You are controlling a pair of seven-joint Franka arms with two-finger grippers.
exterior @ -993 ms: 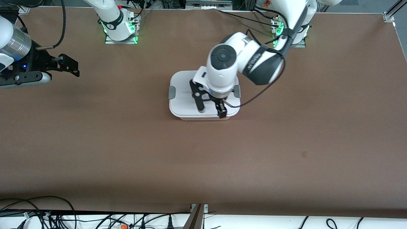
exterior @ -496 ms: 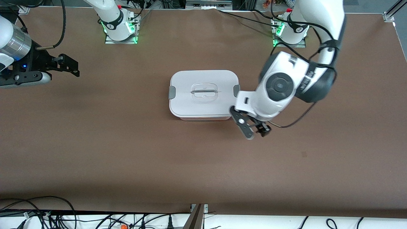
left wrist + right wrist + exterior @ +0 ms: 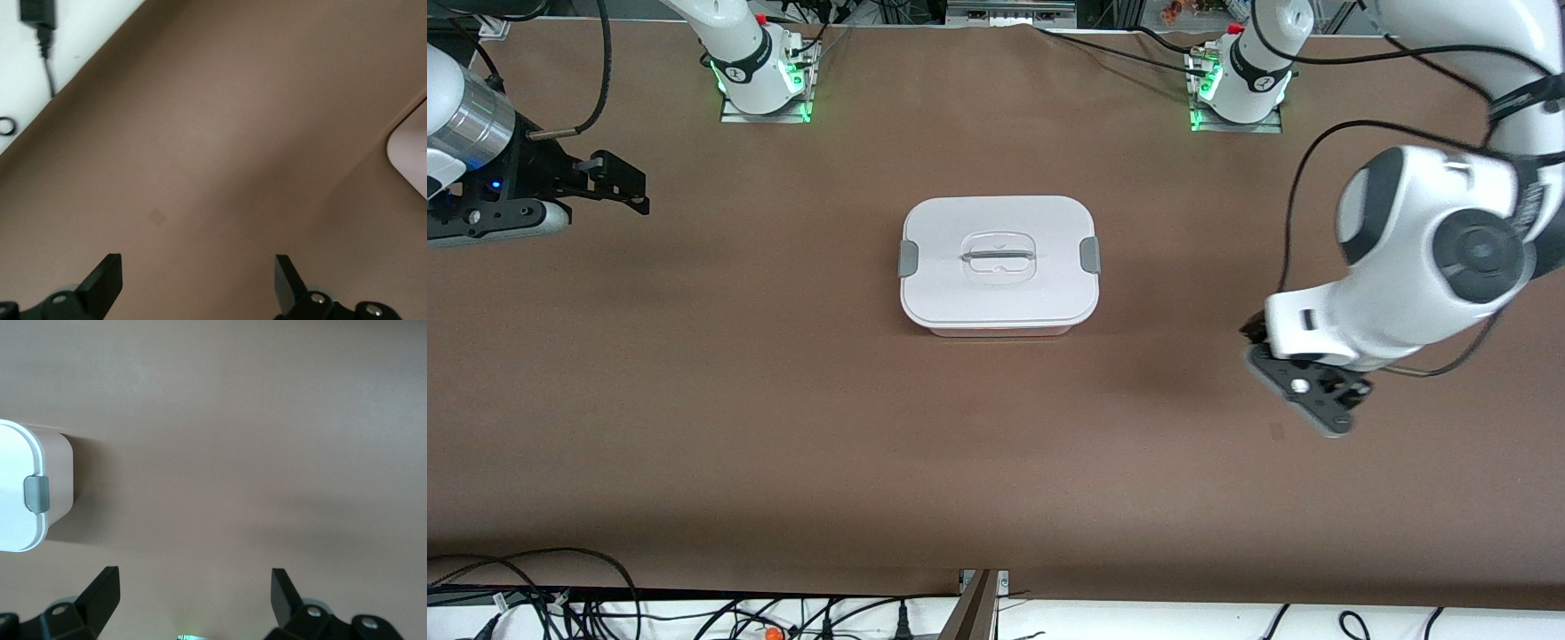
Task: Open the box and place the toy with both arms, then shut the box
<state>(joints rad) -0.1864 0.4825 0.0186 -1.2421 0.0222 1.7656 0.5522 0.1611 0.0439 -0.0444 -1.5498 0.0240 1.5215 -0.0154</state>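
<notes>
The right arm's black two-finger end effector (image 3: pixel 618 182) waits above the brown table (image 3: pixel 783 427) at the right arm's end, fingers spread wide and empty. In the middle of the table stands the rounded-rectangular plastic box (image 3: pixel 1000 265), white lid on, grey side clips (image 3: pixel 908 258) down. The left arm's end effector (image 3: pixel 1312 400) hovers over bare table toward the left arm's end, also wide and empty.

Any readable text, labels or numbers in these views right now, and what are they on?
None can be read.
The box lid carries no print or label.
The left arm shows only dark bands; any lettering on them is too blurred to read.
Both wrist views show brown table and part of the box.
</notes>
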